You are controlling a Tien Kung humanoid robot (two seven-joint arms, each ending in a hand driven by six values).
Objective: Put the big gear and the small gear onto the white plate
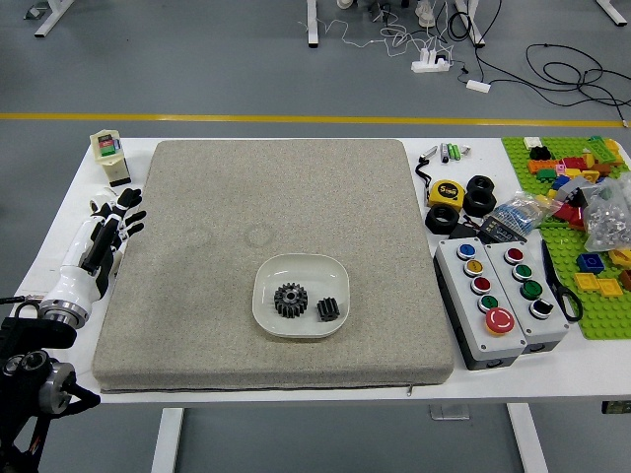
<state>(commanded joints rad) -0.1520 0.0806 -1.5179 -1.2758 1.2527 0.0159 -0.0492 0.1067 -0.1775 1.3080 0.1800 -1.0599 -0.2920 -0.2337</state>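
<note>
The left hand (110, 236), alone in view, was loosely open and empty; rightward and nearer the robot, the white plate (301, 268) held the big gear (291, 300) and small gear (328, 309), so no reach seemed needed.

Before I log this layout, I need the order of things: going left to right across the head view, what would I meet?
Left hand → big gear → small gear → yellow tape measure → black scissors.
</note>
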